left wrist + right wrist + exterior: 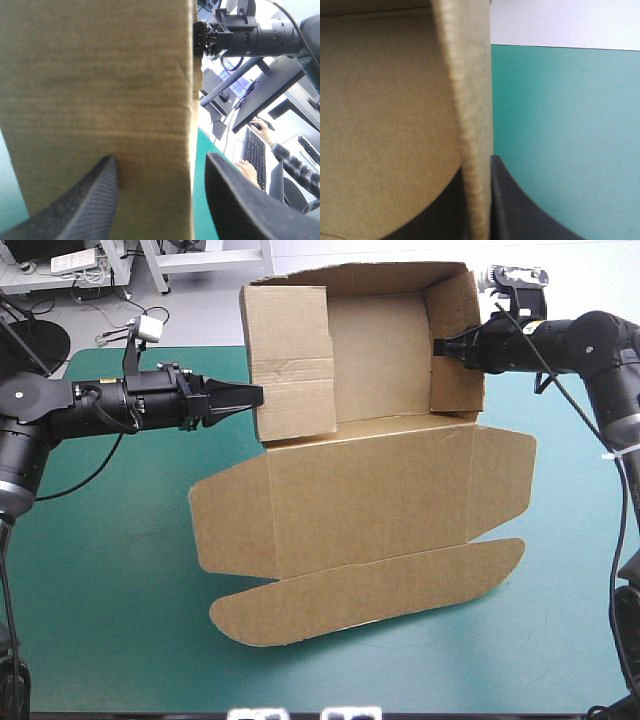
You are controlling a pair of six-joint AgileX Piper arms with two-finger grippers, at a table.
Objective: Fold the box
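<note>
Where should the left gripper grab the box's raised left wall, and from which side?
Likely its upright outer edge, from the box's left: the wall is a thin standing sheet, and the open left gripper straddles it, one finger each side.

Brown box (370,490) — walls raised, lid flat; right wall pinched in right gripper (438,345), left wall's edge between spread fingers of left gripper (258,395).

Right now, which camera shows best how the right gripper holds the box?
The right wrist view: the right gripper pinches a wall edge of the box between its fingers. The high view shows it small at the right wall. The left wrist view shows only its arm beyond the board.
</note>
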